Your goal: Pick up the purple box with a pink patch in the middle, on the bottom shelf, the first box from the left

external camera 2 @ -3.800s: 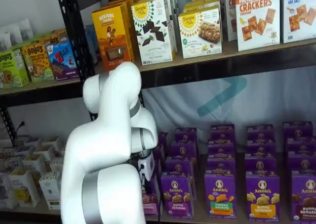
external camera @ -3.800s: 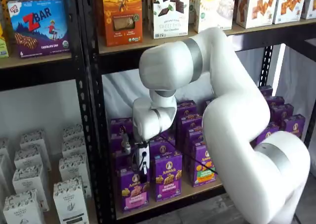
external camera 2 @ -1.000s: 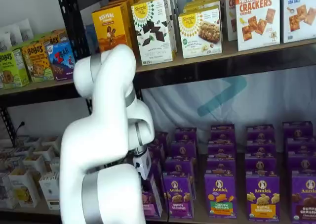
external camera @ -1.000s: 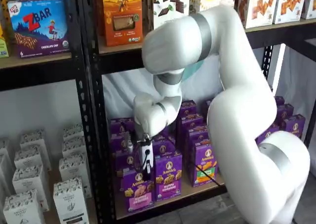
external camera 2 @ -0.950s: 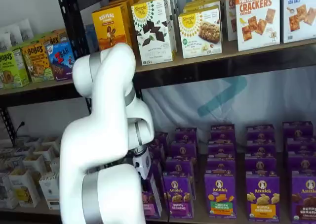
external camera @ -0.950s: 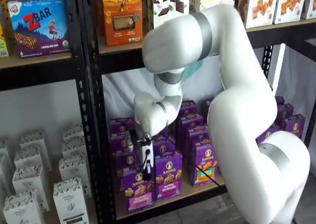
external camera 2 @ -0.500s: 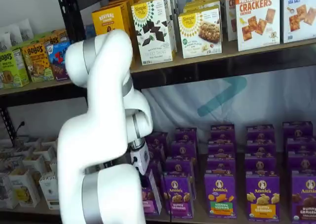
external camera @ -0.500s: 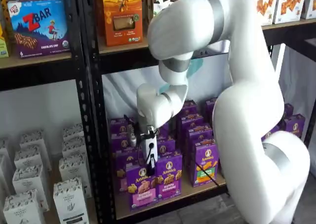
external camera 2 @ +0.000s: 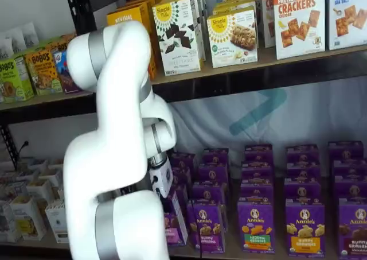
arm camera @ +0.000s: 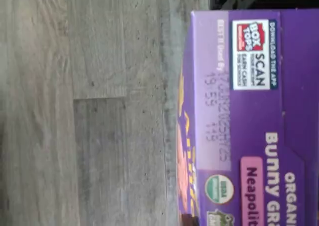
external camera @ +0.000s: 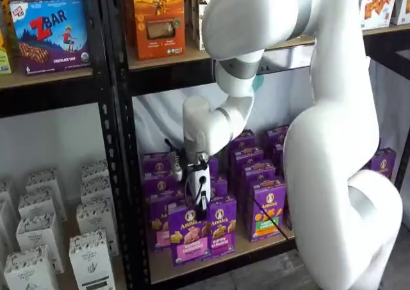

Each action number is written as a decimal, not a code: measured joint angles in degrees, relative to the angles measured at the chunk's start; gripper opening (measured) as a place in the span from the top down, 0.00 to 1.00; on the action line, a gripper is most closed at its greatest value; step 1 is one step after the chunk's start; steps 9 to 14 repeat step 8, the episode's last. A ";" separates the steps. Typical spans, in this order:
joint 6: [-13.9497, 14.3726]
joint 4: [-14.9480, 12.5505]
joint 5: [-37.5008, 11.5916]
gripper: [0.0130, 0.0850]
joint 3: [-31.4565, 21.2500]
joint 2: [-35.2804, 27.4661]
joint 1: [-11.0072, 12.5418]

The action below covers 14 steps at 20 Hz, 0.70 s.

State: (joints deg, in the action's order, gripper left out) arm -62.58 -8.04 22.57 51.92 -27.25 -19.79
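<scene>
Black-fingered claw (external camera: 202,208) closed on the top of the upright purple cardboard box with pink band (external camera: 189,233). Box hangs tilted just before the tan wooden bottom shelf (external camera: 224,259), beside its purple neighbour (external camera: 221,226).

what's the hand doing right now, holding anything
Hand: shut on the purple box, gripping its top edge and holding it out in front of the other boxes on the bottom shelf.

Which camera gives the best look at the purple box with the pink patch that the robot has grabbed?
A shelf view shows the purple box best: its whole front, gripper on top. The wrist view sees only its top panel close up. The other shelf view has it mostly hidden behind the arm.
</scene>
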 joint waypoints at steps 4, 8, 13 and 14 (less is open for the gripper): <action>-0.24 -0.13 0.85 0.78 -2.01 2.51 0.33; 0.30 -1.33 0.64 0.78 -3.62 4.24 0.88; 0.30 -1.33 0.64 0.78 -3.62 4.24 0.88; 0.30 -1.33 0.64 0.78 -3.62 4.24 0.88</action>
